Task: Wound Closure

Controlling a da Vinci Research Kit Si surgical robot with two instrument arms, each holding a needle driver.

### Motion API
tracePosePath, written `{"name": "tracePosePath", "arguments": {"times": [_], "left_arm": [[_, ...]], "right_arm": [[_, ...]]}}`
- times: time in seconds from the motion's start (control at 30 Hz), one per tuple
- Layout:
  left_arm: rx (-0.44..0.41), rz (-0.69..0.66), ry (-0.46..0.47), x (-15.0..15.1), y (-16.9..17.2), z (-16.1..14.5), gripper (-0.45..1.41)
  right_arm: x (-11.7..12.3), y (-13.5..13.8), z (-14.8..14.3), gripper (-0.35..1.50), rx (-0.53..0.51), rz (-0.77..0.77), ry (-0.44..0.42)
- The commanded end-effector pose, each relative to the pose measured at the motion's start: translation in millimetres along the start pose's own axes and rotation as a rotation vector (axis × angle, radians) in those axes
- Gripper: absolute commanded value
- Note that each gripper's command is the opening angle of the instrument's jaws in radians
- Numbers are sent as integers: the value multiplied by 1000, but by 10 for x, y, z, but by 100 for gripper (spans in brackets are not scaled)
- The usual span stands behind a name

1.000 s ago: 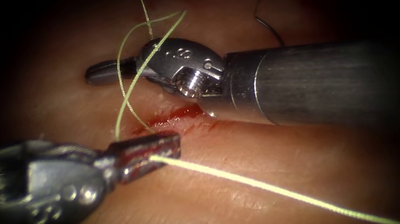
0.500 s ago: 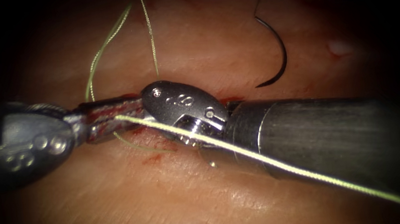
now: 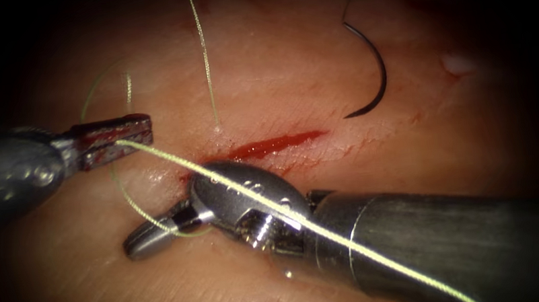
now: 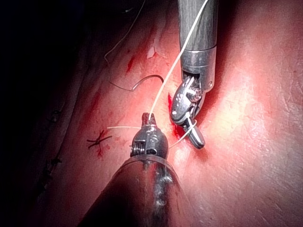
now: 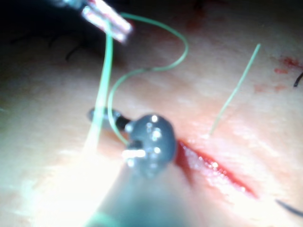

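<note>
Now I am mid-knot: my left hand (image 3: 133,129), at centre-left, grips the thread (image 3: 239,185); my right hand (image 3: 150,235) has crossed below the cut (image 3: 275,145), closed, thread looped around it. Needle (image 3: 374,85) lies free upper right on the tissue (image 3: 259,57). Tightening would need opposing pulls.
</note>
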Motion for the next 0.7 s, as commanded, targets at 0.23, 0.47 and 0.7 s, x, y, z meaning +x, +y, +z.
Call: {"name": "tracePosePath", "arguments": {"times": [0.23, 0.47, 0.7], "left_arm": [[-25, 39, 12, -42, 9, 16, -45], [-65, 52, 12, -68, 30, 31, -45], [-101, 51, 15, -85, 53, 45, -45]], "right_arm": [[-5, -3, -7, -35, 13, 53, 101], [1, -5, -20, -35, -1, 68, 183], [15, -8, -34, -35, -25, 77, 234]]}}
